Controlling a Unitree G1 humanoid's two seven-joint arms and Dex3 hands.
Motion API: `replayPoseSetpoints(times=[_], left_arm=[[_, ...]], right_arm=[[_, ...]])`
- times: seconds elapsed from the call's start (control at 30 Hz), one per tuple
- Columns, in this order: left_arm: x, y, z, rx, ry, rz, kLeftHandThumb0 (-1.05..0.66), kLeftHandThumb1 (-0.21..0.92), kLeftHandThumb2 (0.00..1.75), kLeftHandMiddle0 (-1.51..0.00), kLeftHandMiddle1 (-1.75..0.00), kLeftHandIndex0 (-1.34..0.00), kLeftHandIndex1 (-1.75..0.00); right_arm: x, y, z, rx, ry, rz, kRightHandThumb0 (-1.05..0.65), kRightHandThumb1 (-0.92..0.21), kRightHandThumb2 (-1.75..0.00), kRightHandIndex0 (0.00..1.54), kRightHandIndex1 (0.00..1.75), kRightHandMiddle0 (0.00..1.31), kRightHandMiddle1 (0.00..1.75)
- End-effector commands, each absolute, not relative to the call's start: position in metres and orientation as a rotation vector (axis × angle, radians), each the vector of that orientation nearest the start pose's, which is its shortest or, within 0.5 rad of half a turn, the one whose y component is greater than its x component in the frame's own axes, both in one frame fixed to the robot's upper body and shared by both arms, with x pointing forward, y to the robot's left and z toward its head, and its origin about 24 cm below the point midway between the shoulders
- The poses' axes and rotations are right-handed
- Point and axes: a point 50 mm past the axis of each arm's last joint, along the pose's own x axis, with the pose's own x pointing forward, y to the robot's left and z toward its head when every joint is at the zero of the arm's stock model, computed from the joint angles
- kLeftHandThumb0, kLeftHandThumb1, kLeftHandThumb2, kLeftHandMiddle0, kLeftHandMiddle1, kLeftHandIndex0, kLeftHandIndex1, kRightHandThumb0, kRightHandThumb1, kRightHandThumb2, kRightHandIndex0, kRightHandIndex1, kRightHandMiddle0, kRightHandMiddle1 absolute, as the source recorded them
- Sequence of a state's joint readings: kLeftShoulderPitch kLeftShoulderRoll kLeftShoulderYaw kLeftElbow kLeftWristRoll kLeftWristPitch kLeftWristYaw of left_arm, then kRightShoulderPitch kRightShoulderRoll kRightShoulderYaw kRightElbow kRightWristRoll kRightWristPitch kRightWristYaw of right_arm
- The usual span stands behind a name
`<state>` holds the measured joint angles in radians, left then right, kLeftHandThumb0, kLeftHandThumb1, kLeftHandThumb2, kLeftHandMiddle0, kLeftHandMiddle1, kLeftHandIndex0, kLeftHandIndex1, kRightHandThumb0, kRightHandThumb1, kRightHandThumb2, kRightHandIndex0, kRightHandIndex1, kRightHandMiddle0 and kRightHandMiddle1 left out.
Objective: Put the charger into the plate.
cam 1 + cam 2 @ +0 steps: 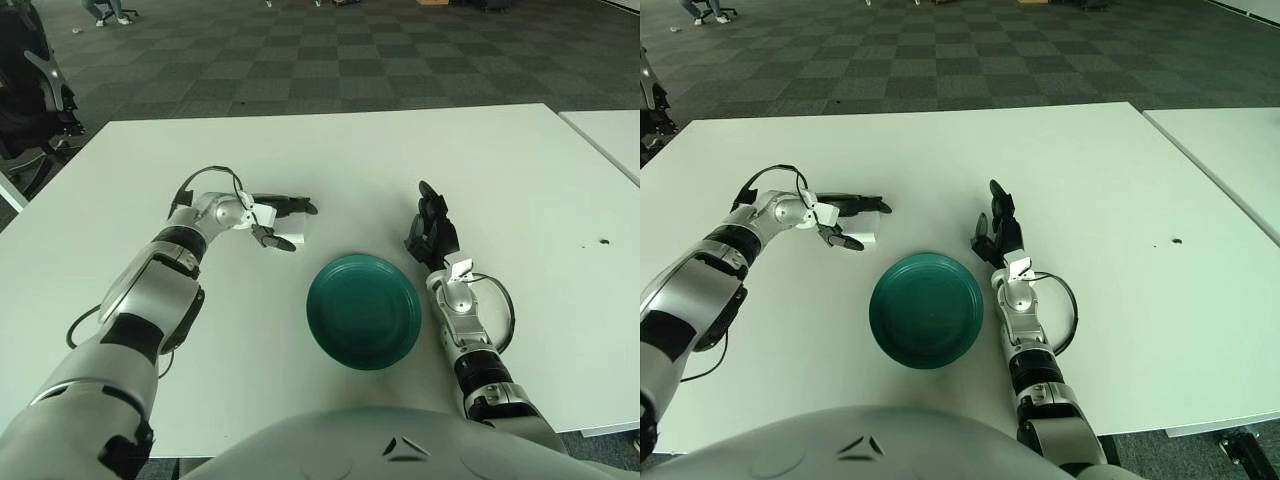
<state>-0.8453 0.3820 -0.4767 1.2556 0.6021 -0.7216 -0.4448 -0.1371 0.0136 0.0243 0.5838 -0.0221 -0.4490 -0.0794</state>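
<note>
A small white charger (291, 231) lies on the white table (520, 170), up and to the left of the dark green plate (363, 311). My left hand (300, 227) reaches in from the left with its fingers spread. One finger (290, 205) is on the far side of the charger and one (275, 240) on the near side. They are not closed on it. My right hand (432, 228) shows just right of the plate, its fingers relaxed and holding nothing. The plate holds nothing.
A second white table (612, 135) stands at the far right across a narrow gap. A dark chair (30, 90) stands off the table's back left corner. A small dark speck (603, 241) marks the table at the right.
</note>
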Motion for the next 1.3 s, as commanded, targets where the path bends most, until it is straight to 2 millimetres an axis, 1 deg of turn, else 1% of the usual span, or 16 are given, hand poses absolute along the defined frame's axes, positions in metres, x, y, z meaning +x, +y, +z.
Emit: replayPoseSetpoints(times=[0.0, 0.23, 0.53, 0.63, 0.7, 0.73, 0.77, 0.9, 0.97, 1.03, 1.07, 1.1, 1.13, 1.17, 1.2, 1.27], left_arm=[[0.337, 0.151, 0.017, 1.284, 0.159, -1.091, -1.02, 0.92, 0.60, -0.17, -0.04, 0.00, -0.63], [0.335, 0.151, 0.007, 1.358, 0.185, -1.070, -1.00, 0.92, 0.56, -0.14, -0.02, 0.00, -0.73], [0.333, 0.149, -0.003, 1.407, 0.200, -1.012, -1.01, 0.92, 0.63, -0.08, 0.00, 0.00, -0.75], [0.334, 0.148, -0.006, 1.416, 0.198, -0.963, -1.02, 0.92, 0.63, -0.09, -0.01, 0.00, -0.80], [0.334, 0.148, -0.007, 1.424, 0.195, -0.925, -1.03, 0.92, 0.63, -0.10, -0.02, 0.00, -0.86], [0.334, 0.148, -0.008, 1.428, 0.193, -0.908, -1.04, 0.92, 0.62, -0.13, -0.03, 0.00, -0.94], [0.334, 0.148, -0.009, 1.439, 0.185, -0.879, -1.04, 0.92, 0.62, -0.14, -0.03, 0.00, -0.97], [0.330, 0.152, -0.021, 1.515, 0.172, -0.765, -1.05, 0.92, 0.62, -0.25, -0.08, -0.07, -1.11], [0.326, 0.155, -0.027, 1.561, 0.167, -0.725, -1.05, 0.92, 0.62, -0.25, -0.20, -0.12, -1.16], [0.323, 0.157, -0.032, 1.602, 0.159, -0.696, -1.05, 0.92, 0.63, -0.12, -0.53, -0.15, -1.23], [0.322, 0.158, -0.034, 1.621, 0.154, -0.684, -1.05, 0.92, 0.63, -0.10, -0.63, -0.17, -1.27], [0.319, 0.160, -0.037, 1.649, 0.148, -0.669, -1.05, 0.92, 0.63, -0.06, -0.77, -0.19, -1.33], [0.317, 0.162, -0.039, 1.668, 0.142, -0.658, -1.05, 0.92, 0.62, -0.04, -0.94, -0.23, -1.42], [0.314, 0.164, -0.042, 1.687, 0.136, -0.647, -1.05, 0.92, 0.62, -0.03, -1.01, -0.24, -1.45], [0.313, 0.165, -0.043, 1.700, 0.131, -0.640, -1.05, 0.92, 0.59, -0.02, -1.17, -0.27, -1.53], [0.311, 0.166, -0.045, 1.716, 0.125, -0.626, -1.02, 0.92, 0.53, -0.01, -1.39, -0.30, -1.64]], right_arm=[[0.189, -0.134, -0.096, -0.025, 0.446, -0.012, -0.85, -0.92, -0.91, 0.06, 0.01, 0.00, 0.32], [0.189, -0.135, -0.096, -0.025, 0.446, -0.011, -0.85, -0.92, -0.91, 0.05, 0.00, 0.00, 0.30], [0.188, -0.137, -0.095, -0.027, 0.448, -0.010, -0.83, -0.92, -0.91, 0.03, 0.00, 0.00, 0.24], [0.188, -0.137, -0.095, -0.030, 0.447, -0.014, -0.82, -0.92, -0.91, 0.03, 0.00, 0.00, 0.23], [0.188, -0.137, -0.095, -0.031, 0.446, -0.014, -0.82, -0.92, -0.92, 0.03, 0.00, 0.00, 0.23], [0.188, -0.137, -0.095, -0.031, 0.446, -0.013, -0.81, -0.92, -0.92, 0.03, 0.00, 0.00, 0.22], [0.188, -0.138, -0.095, -0.029, 0.446, -0.013, -0.81, -0.92, -0.92, 0.03, 0.00, 0.00, 0.22], [0.187, -0.139, -0.095, -0.022, 0.447, -0.015, -0.80, -0.92, -0.92, 0.03, 0.00, 0.00, 0.20], [0.187, -0.140, -0.096, -0.021, 0.448, -0.015, -0.79, -0.92, -0.92, 0.03, 0.00, 0.00, 0.20], [0.187, -0.141, -0.096, -0.024, 0.450, -0.016, -0.79, -0.92, -0.93, 0.03, 0.00, 0.00, 0.19], [0.187, -0.141, -0.096, -0.026, 0.450, -0.015, -0.80, -0.92, -0.93, 0.02, 0.00, 0.00, 0.19], [0.187, -0.142, -0.096, -0.029, 0.452, -0.014, -0.80, -0.92, -0.93, 0.02, 0.00, 0.00, 0.18], [0.187, -0.142, -0.097, -0.031, 0.453, -0.012, -0.80, -0.92, -0.93, 0.02, 0.00, 0.00, 0.18], [0.187, -0.143, -0.097, -0.031, 0.455, -0.011, -0.80, -0.92, -0.93, 0.02, 0.00, 0.00, 0.18], [0.187, -0.143, -0.097, -0.031, 0.457, -0.010, -0.81, -0.92, -0.93, 0.02, 0.00, 0.00, 0.17], [0.187, -0.144, -0.097, -0.029, 0.459, -0.009, -0.82, -0.92, -0.93, 0.01, 0.00, 0.00, 0.17]])
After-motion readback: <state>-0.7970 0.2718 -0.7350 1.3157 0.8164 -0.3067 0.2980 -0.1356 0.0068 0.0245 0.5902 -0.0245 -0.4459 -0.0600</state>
